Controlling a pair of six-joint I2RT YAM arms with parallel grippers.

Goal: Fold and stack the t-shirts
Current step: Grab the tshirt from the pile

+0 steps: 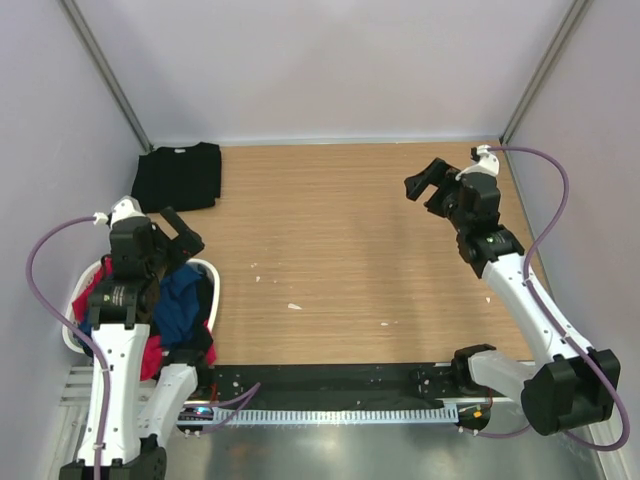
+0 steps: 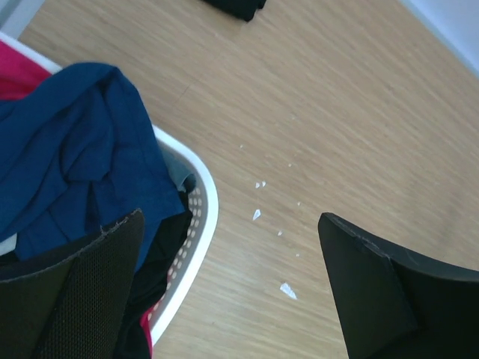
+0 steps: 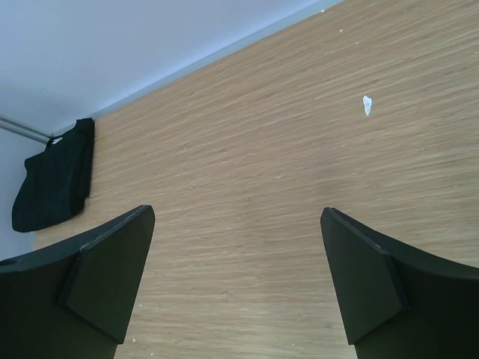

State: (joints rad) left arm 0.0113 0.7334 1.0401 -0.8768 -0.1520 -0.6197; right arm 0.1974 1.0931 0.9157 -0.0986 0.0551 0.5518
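left pincer: spread wide, holding nothing; hangs over the right rim of the white perforated plastic basket at the left edge of the top view.
right pincer: spread too, empty; upper right of the top view, over bare light wood-grain worktop.
next shirt: crumpled navy blue cotton t-shirt, topmost in the basket, draped up to the rim.
key relation: in the left wrist view, navy cloth lies left of and above the gap between the fingers, with the left finger over the heap's lower edge and the right finger over bare wood. Judged to need a shift to frame left before closing.
long axis: none clear; bunched folds, no hem or collar to be made out.
nearer arm: the left by far; the right is well apart, across the worktop.
other shirts in basket: red cotton t-shirt under and beside the navy one; dark cloth below it, too tangled to tell more.
stack so far: one folded black cotton t-shirt, flat in the upper left corner of the top view, seen again at middle left of the right wrist view.
risk: a pinch that takes two shirts at once.
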